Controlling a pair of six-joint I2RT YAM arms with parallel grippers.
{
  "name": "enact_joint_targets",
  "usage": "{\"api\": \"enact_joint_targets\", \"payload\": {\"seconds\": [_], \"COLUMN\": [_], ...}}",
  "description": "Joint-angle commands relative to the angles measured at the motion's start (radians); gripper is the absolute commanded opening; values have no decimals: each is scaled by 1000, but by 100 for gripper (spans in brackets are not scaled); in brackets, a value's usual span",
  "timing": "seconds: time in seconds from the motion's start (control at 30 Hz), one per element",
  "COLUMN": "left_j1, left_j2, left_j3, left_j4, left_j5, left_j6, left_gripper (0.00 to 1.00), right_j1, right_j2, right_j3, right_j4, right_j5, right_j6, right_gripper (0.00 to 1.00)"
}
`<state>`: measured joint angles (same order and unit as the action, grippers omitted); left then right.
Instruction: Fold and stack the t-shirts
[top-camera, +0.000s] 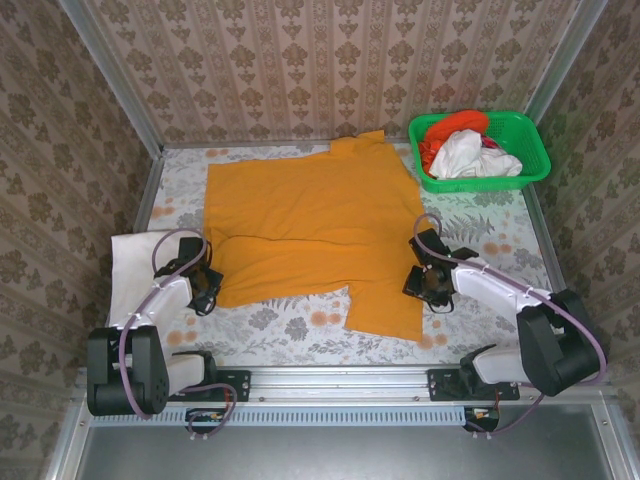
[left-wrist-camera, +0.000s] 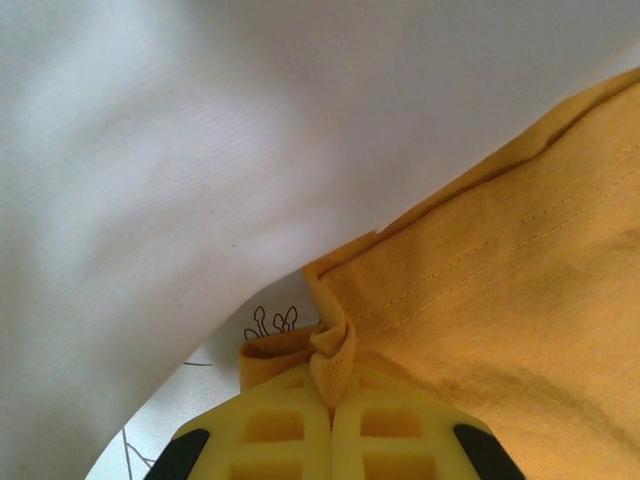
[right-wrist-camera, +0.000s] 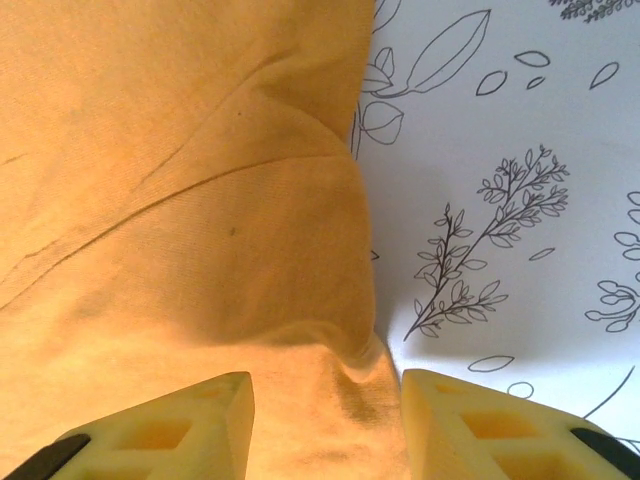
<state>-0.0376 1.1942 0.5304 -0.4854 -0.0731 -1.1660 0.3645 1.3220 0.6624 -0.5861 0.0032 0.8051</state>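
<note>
The table (top-camera: 300, 325) is carrying the amber-orange t-shirt (top-camera: 300, 215), which is lying spread across its middle with the near part doubled over and one flap trailing toward the arms. A folded white t-shirt (top-camera: 130, 262) is lying right against the orange shirt's left edge. Off its far right corner the green basket (top-camera: 535, 160) is holding a heap of white and red-orange t-shirts (top-camera: 465, 150).

The left gripper (left-wrist-camera: 330, 405) is pinching the orange shirt's hem at its near left corner, jaws together on a thin ridge of cloth. The right gripper (right-wrist-camera: 325, 420) is straddling the shirt's right edge with jaws apart, cloth bulging between them but not being squeezed.

If the left arm is lifting alone, the fold is likely skewing, and so slim a pinch may be slipping. The white shirt there is crowding the left side and could be dragged. Bare table is showing to the right of the orange shirt and along its near side.
</note>
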Motion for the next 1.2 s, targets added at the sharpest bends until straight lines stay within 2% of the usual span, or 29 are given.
{"api": "enact_joint_targets", "payload": {"seconds": [0.0, 0.2, 0.3, 0.43, 0.6, 0.87, 1.0, 1.17], "left_j1": [8, 9, 8, 9, 9, 8, 7, 8], "left_j2": [4, 2, -8, -17, -32, -93, -131, -162], "left_j3": [0, -2, -4, -6, -4, 24, 69, 135], "left_j4": [0, -3, -5, -8, -12, -53, -89, -111], "left_j5": [10, 15, 13, 7, 6, 0, -3, 1], "left_j6": [19, 20, 16, 19, 18, 21, 26, 28], "left_gripper": [0, 0, 0, 0, 0, 0, 0, 0], "right_j1": [5, 4, 4, 4, 4, 5, 32, 40], "right_j2": [-25, 39, 50, 46, -32, -299, -393, -439], "right_j3": [-46, -29, -25, -15, -16, -53, 1, 91], "right_j4": [-28, -25, -24, -39, -72, -160, -187, -176], "right_j5": [-40, -60, -64, -56, -7, 56, 85, 121], "right_j6": [24, -13, -19, -23, -3, 101, 133, 138], "right_gripper": [40, 33, 21, 1, 0, 0, 0, 0]}}
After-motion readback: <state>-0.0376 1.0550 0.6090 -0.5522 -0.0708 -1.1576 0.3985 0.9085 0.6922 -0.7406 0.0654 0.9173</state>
